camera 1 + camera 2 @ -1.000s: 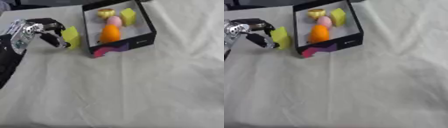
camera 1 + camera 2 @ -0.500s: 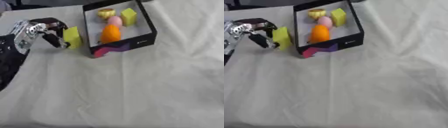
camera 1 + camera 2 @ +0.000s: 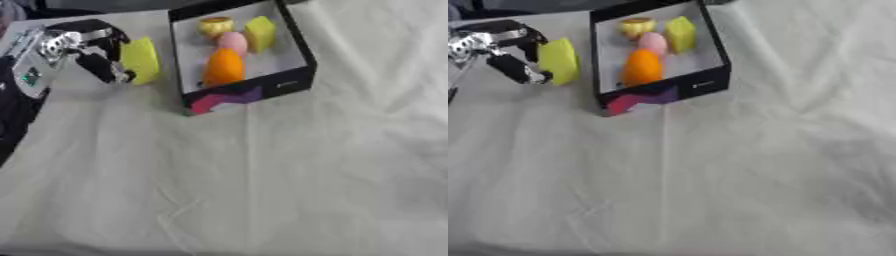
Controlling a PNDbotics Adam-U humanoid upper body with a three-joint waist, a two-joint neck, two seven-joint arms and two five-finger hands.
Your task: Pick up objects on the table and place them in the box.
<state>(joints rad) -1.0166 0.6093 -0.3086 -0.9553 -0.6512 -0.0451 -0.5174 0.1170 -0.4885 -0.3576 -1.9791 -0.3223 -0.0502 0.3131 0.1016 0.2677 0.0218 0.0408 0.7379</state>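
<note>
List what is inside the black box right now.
The black box holds an orange piece, a pink one, a yellow-green block and a small yellow thing. Anything beneath them is hidden.

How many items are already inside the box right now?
4 in the box: yellow round piece far left, yellow-green block far right, pink item centre, orange item nearest. Others may be hidden.

No text, label or number can be read anywhere.
</note>
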